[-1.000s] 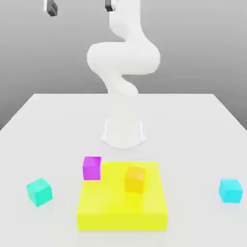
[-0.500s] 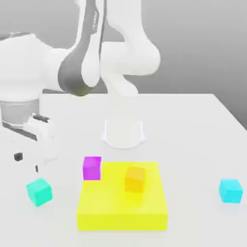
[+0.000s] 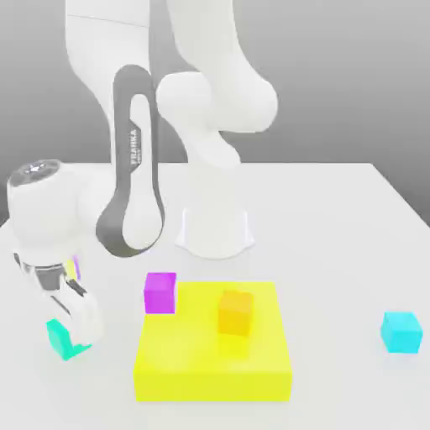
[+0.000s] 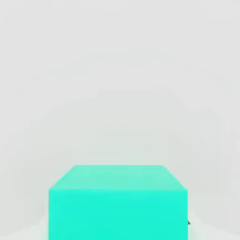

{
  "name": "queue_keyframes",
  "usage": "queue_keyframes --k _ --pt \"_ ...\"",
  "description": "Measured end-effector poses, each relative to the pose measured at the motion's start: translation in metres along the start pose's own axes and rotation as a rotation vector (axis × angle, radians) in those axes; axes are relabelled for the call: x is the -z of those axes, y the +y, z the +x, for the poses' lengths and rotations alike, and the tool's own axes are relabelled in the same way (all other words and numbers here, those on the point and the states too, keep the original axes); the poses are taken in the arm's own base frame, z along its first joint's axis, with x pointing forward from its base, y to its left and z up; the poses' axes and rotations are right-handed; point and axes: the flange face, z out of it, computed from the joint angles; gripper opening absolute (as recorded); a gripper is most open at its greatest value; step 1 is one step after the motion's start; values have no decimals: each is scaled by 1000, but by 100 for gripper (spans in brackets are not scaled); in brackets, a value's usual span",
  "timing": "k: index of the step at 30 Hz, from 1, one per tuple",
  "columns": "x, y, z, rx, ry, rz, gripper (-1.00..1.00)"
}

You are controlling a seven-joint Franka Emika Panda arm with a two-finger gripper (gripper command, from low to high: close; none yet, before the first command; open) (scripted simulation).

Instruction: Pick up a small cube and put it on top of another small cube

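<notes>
Gripping the small plain teal cube (image 3: 59,338) between closed two-finger gripper (image 3: 74,336) jaws, directly beneath the hand, resting on the white table (image 3: 336,218)

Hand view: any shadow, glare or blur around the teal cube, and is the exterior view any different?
Hand view: the teal cube renders crisp and evenly lit, its top face paler than the front, no glare, the white table smooth and nearly shadowless. Exterior view: soft flat light, faint shading beside the yellow block, the gripper hiding part of the teal cube.
</notes>
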Motion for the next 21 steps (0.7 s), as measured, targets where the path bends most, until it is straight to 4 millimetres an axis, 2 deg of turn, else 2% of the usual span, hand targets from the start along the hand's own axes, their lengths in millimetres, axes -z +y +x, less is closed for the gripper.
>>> queue_keyframes --k 5,6,7,10,14,18,21 --pt "47 -1 1 1 1 0 -100" --pt "56 -2 -2 5 -2 1 -100" --pt "61 -11 -15 36 -4 1 -100" --pt "68 -48 -72 167 -9 2 -100" --pt "76 -85 -167 363 -14 1 -100" --pt "84 -98 -271 565 -17 0 -100" --pt "91 -91 -351 716 -16 -1 -100"
